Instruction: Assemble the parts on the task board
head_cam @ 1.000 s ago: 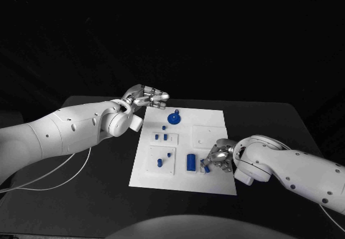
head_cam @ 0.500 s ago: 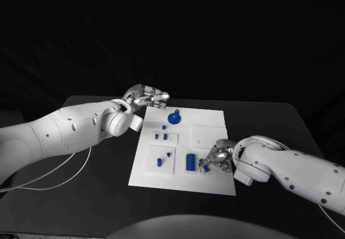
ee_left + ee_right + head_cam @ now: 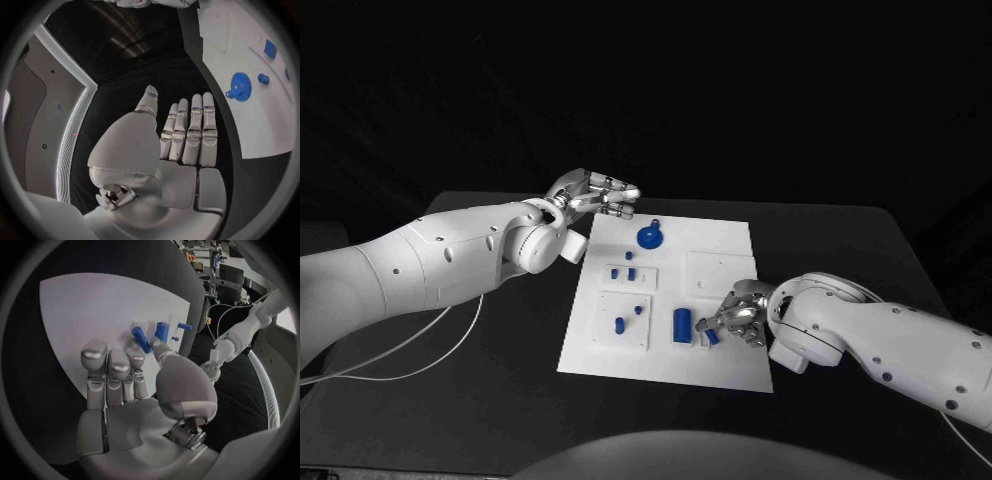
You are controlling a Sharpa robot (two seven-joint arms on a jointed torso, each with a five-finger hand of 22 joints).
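The task board (image 3: 718,250) lies at the desk (image 3: 848,240) centre. The right hand (image 3: 736,322), at the board's 4 o'clock edge, reaches for a small blue part (image 3: 711,338), apparently for insertion. The left hand (image 3: 599,193) hovers at 11 o'clock, fingers extended, holding nothing, clear of the work.

The left robot hand (image 3: 181,145), fingers straight and empty, lies beside the task board (image 3: 250,100) bearing a blue gear (image 3: 240,86).

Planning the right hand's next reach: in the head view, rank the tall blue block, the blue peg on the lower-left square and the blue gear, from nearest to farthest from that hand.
1. Tall blue block, just beside the right hand.
2. Blue peg, on the board's left side.
3. Blue gear, at the board's far end.
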